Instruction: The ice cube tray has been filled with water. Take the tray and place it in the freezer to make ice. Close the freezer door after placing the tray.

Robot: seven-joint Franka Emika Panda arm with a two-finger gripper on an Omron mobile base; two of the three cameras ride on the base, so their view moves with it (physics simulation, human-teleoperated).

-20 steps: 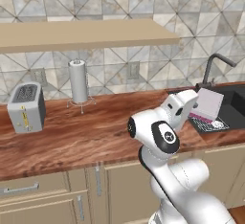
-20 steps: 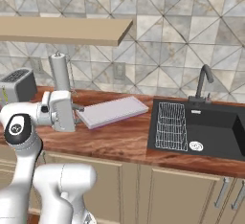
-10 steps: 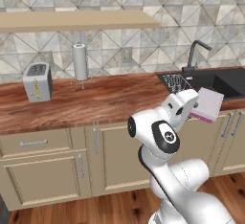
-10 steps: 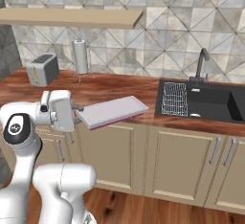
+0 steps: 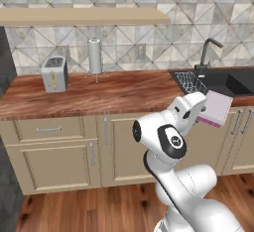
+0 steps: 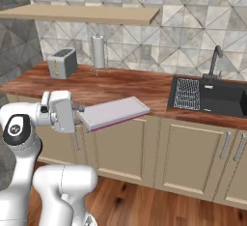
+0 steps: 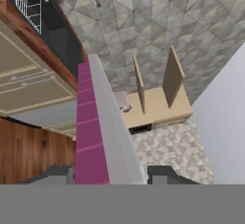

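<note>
1. The hand (image 6: 76, 119) is clenched on one short end of the ice cube tray (image 6: 114, 112), at centre left of the right base view.
2. The tray juts out level in mid-air, in front of the beige cabinets (image 6: 188, 152) and clear of the counter (image 6: 125, 86).
3. In the left base view the tray (image 5: 216, 108) sits at centre right, below the sink (image 5: 233, 81).
4. The toaster (image 5: 54, 74) and paper towel roll (image 5: 95, 55) stand on the counter at upper left.
</note>
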